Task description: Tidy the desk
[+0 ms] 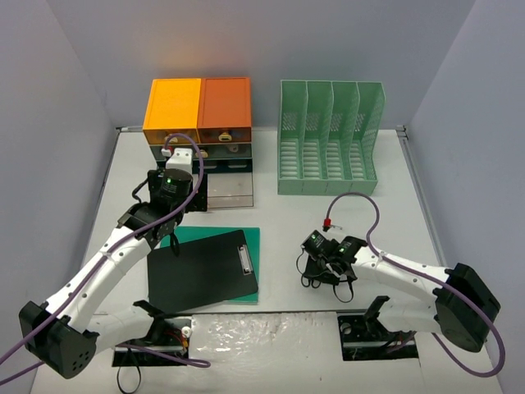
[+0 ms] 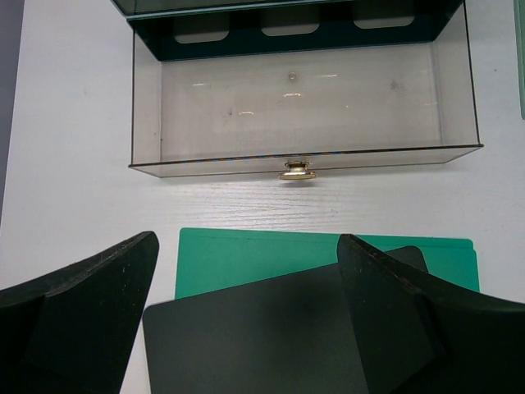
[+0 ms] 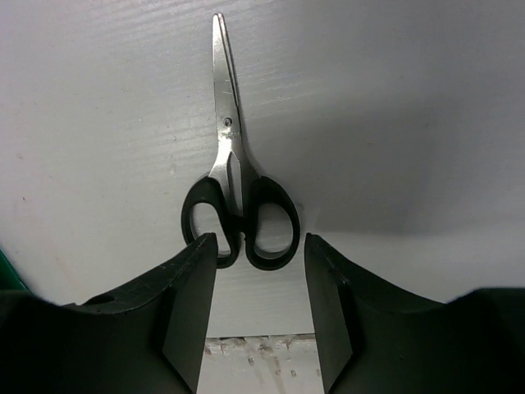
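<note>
The white worktop (image 1: 394, 213) lies under both tools. The right tool (image 3: 261, 246), jaws partly apart and gripping nothing, straddles the black handles of the scissors (image 3: 236, 185), which lie flat at the right. The left tool (image 2: 246, 246), wide open and empty, hangs over a black clipboard (image 2: 246, 345) on a green folder (image 2: 246, 254), with an open clear drawer (image 2: 303, 107) just beyond.

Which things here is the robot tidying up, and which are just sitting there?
Probably part of the tidying:
- scissors, between the right gripper's jaws
- black clipboard
- green folder under it
- open clear drawer
- green file rack
- the desk itself

Just there:
- purple cable
- grey walls
</note>
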